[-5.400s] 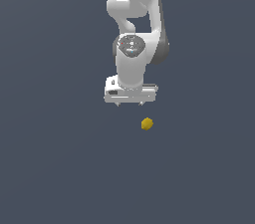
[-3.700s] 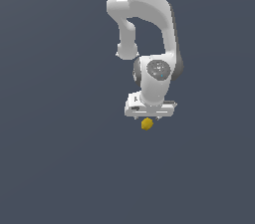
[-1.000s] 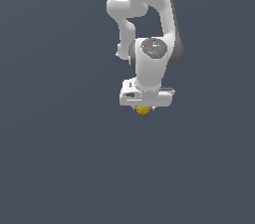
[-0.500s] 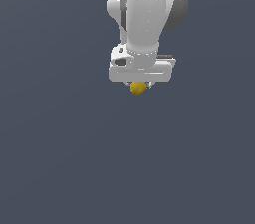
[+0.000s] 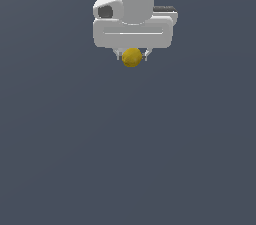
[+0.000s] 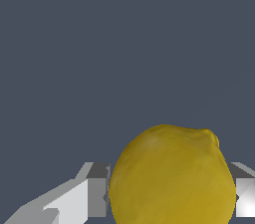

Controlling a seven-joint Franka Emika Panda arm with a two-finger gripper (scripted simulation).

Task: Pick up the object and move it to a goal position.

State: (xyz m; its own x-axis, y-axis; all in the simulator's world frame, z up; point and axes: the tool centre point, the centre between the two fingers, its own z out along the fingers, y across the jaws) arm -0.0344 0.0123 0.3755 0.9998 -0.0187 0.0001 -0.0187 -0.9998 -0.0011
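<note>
The object (image 5: 132,57) is a small mustard-yellow rounded lump held between the two short fingers of my white gripper (image 5: 132,59), which is shut on it. It hangs well above the dark floor, high in the exterior view. In the wrist view the object (image 6: 172,178) fills the space between the grey-white fingers (image 6: 94,190), one on each side of it. The gripper's wide white body (image 5: 134,31) sits directly above the lump.
A plain dark grey-blue surface (image 5: 130,159) stretches across both views, with no other objects, edges or containers showing.
The arm has risen and come closer to the exterior camera, carrying the yellow object with it. Earlier the object lay alone on the floor below the open gripper.
</note>
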